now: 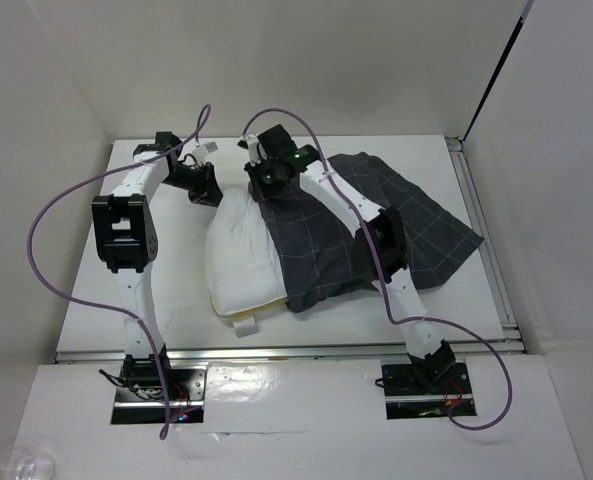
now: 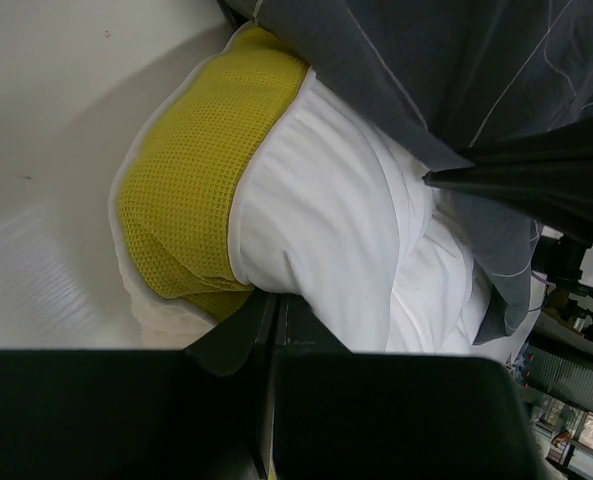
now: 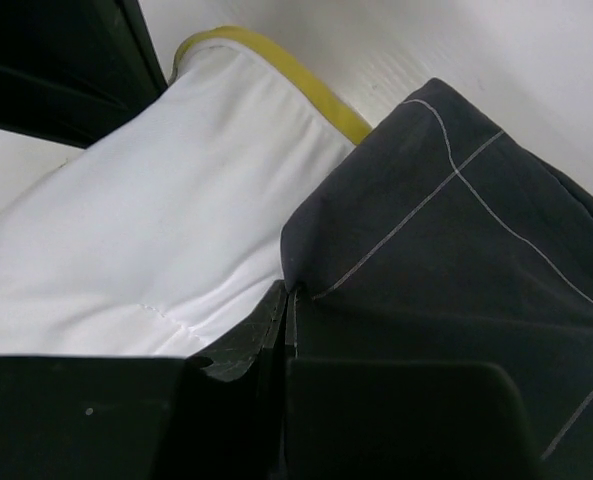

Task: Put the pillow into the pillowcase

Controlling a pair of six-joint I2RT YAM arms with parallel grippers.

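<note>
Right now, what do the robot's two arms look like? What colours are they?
Both the left arm and the right arm have slim white tubes joined by chunky black joint blocks, ending in black jaws. A thin purple cable loops along each. A small green light glows near the right wrist. Each stands on a black base.

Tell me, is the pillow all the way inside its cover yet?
Not yet. Done: the pillowcase already lies over the right part of the pillow. In hand: the right gripper pinches the pillowcase's edge, and the left gripper is shut at the pillow's yellow-banded end. Left: the white left part sticks out bare and has to go in.
</note>
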